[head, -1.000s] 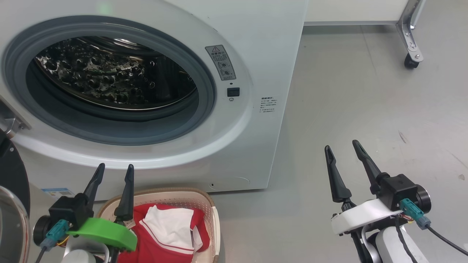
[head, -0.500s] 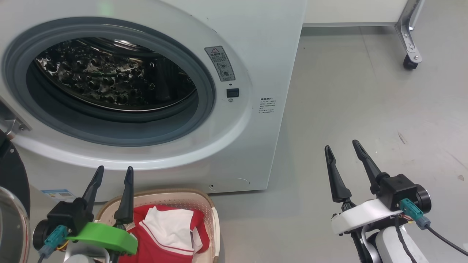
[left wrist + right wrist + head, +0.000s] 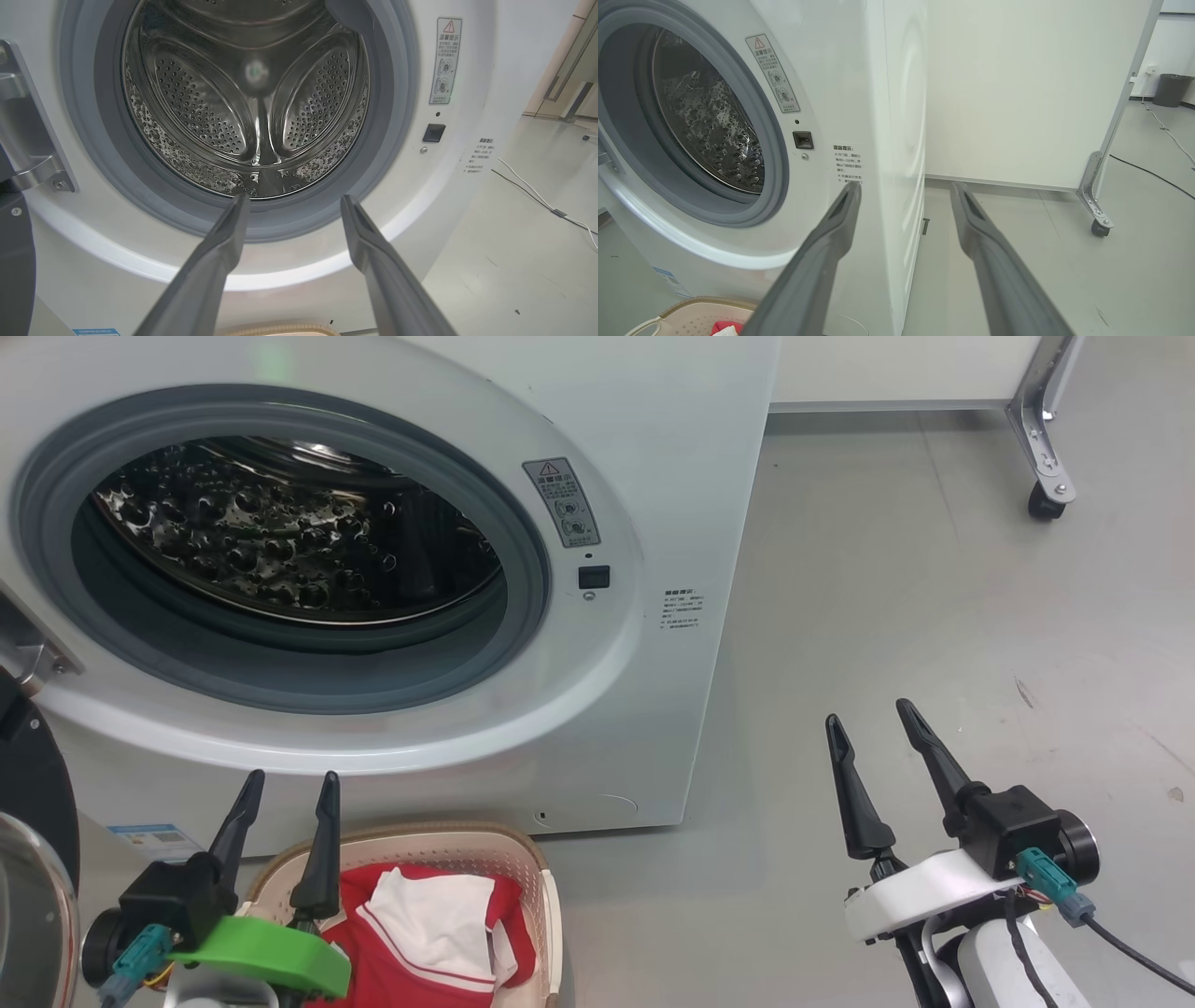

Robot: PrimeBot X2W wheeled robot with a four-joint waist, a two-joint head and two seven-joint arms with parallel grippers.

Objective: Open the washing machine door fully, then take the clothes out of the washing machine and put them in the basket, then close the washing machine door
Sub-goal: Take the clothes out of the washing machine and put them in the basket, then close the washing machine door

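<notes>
L fingers [image 3: 322, 849]: spread wide, nothing between them, tips pointing at lower front of washing machine [image 3: 653, 476], not touching. R fingers [image 3: 851, 798]: also spread, empty, over bare floor [image 3: 934, 569], well apart to the right of L pair and past the washer's corner.

Just under/behind L fingers: basket [image 3: 448, 831], with the clothes [image 3: 429, 915] in it, red w/ white panel on top. Ahead of and above L fingers: drum [image 3: 252, 102]. L wrist view shows bare steel, no fabric seen. Far left of L fingers: washing machine door [image 3: 33, 775], swung open, black rim + glass edge at the frame edge.

Step (judgement): unloading looks done; door closing is left. Next move prob. needs L arm to go out left, get behind the door rim and push it round until it meets the latch slot [image 3: 595, 577] right of the opening. Basket sits low, near the door's path; watch clearance.

Vs 1 s ago: whole head view slid slightly, so camera moved. L fingers sit about as high as before against the washer front. Both pairs as wide as before. Clothes unchanged.
</notes>
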